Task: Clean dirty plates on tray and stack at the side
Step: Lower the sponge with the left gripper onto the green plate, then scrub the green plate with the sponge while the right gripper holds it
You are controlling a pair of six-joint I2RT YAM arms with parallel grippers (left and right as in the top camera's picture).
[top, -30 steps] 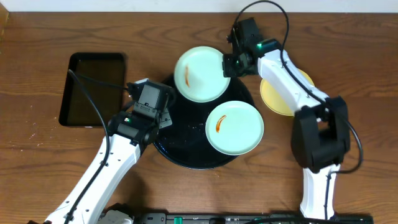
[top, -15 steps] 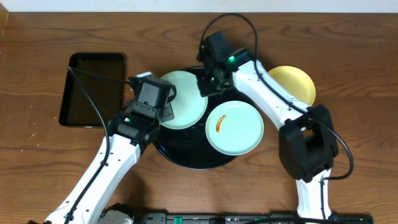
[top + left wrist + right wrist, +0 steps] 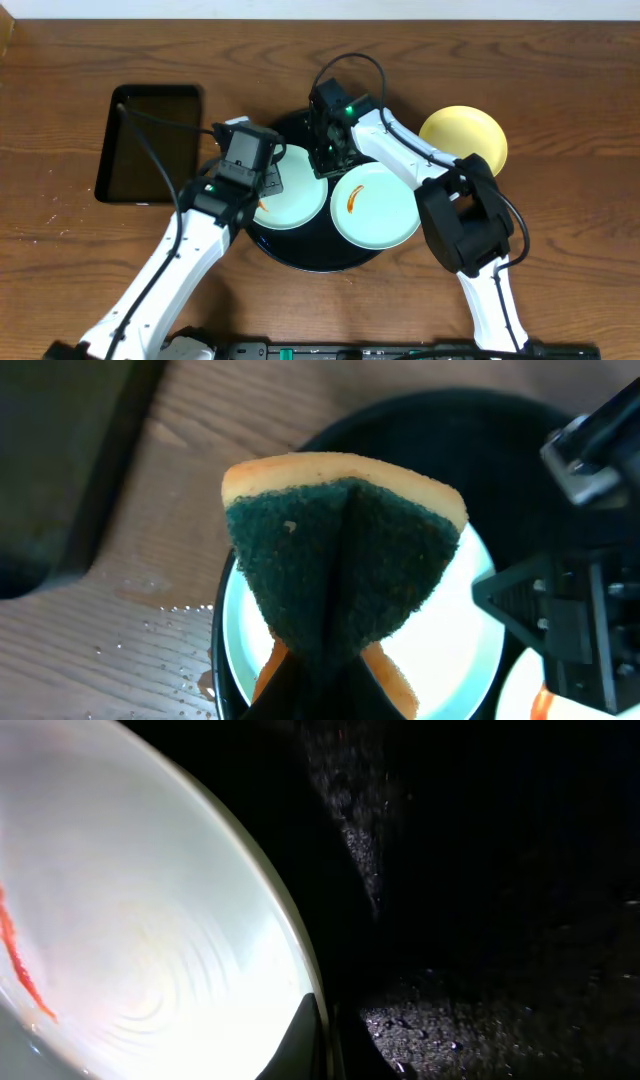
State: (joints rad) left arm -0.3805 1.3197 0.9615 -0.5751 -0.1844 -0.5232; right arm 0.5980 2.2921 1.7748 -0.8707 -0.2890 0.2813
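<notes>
Although one plate seems finished, we judge this job barely a third done. Nearest us, toward the near right rim of the round black tray (image 3: 300, 255), a mint plate (image 3: 385, 215) lies flat with an orange smear (image 3: 353, 200) across it, and neither arm touches it. Just behind and to its left, on the tray's left half, lies the second mint plate (image 3: 300, 205), also streaked orange, and both arms are at it. The left gripper (image 3: 318, 685) is pressed together on a sponge (image 3: 340, 560), green scouring face outward with yellow foam behind, held over that plate's left edge; we cannot tell whether it touches. The right gripper (image 3: 327, 158) has its jaws pinched on the plate's far right rim, apparently steadying it for scrubbing. Farther back, off the tray toward the table's far right, the yellow plate (image 3: 463, 138) rests alone on the wood with no smear that we can see. It looks like the start of the stack, with nothing on it. At the far left sits a rectangular black tray (image 3: 150, 145). Left to do, in our judgement: scrub both mint plates and stack them on the yellow one.
</notes>
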